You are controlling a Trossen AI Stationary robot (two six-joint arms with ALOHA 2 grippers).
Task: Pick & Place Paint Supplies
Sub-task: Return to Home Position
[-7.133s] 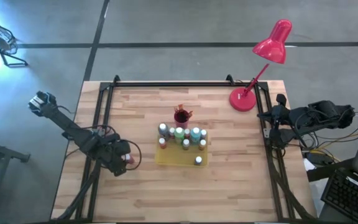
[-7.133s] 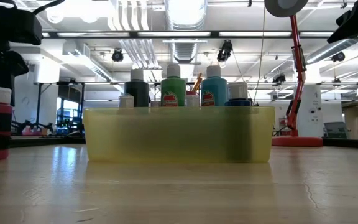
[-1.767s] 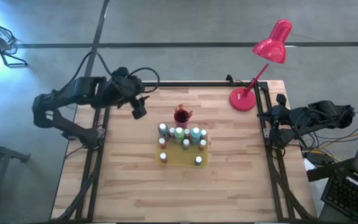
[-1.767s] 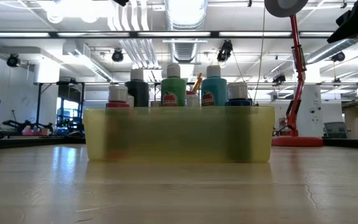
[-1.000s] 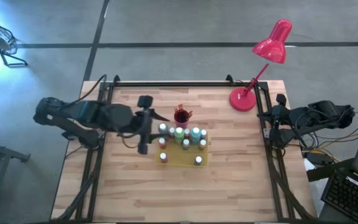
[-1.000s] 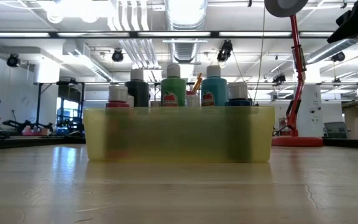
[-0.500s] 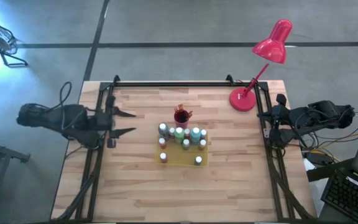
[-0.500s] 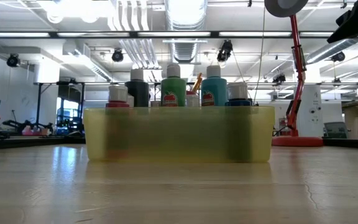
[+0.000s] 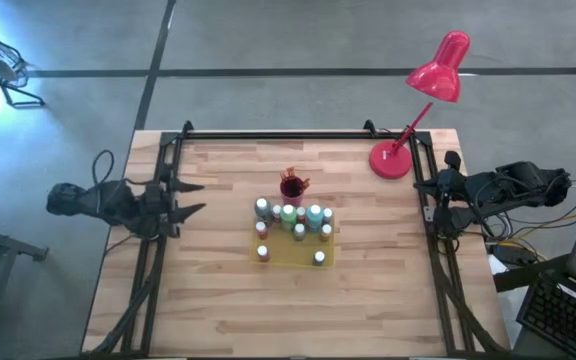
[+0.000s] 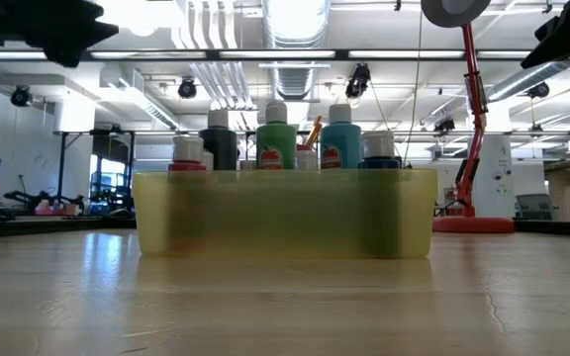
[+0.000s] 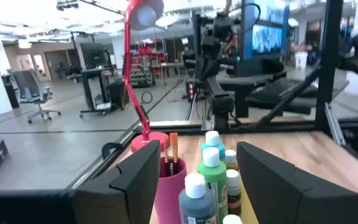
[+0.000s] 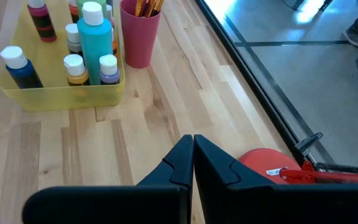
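Note:
Several paint bottles (image 9: 290, 222) stand upright in a flat yellow tray (image 9: 293, 256) at the table's middle. The tallest are a green one (image 10: 276, 138) and a teal one (image 12: 94, 37). Orange-tipped brushes (image 11: 171, 149) stick up out of a magenta cup (image 9: 291, 188) just beyond the tray's far side. My left gripper (image 9: 190, 197) hovers open at the table's left edge, pointing level at the tray, with nothing between its fingers. My right gripper (image 12: 193, 142) is shut and empty, held above the table's right edge.
A red desk lamp (image 9: 433, 90) stands with its round base (image 9: 391, 160) at the table's far right corner, close beside my right gripper. A black frame rail (image 9: 278, 136) runs around the table's edges. Bare wood lies all around the tray.
My left gripper has moved toward the table's far side and has risen higher. It stays open and empty. A red bottle has moved from the table left of the tray into the tray. The other bottles, tray and cup have not moved.

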